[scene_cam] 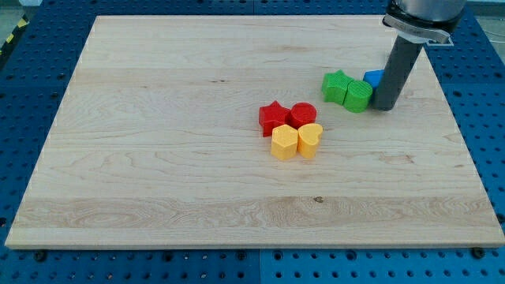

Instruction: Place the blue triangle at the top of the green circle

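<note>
The blue triangle [373, 77] lies at the view's upper right, mostly hidden behind my rod. The green circle [358, 95] sits just left and below it, touching a green star [337, 85] on its left. My tip [385, 106] rests on the board right beside the green circle's right side, just below the blue triangle.
A red star [274, 117] and a red circle [303, 115] sit near the board's middle, with a yellow hexagon [284, 143] and a yellow heart [310, 140] touching them below. The wooden board [158, 118] lies on a blue perforated table.
</note>
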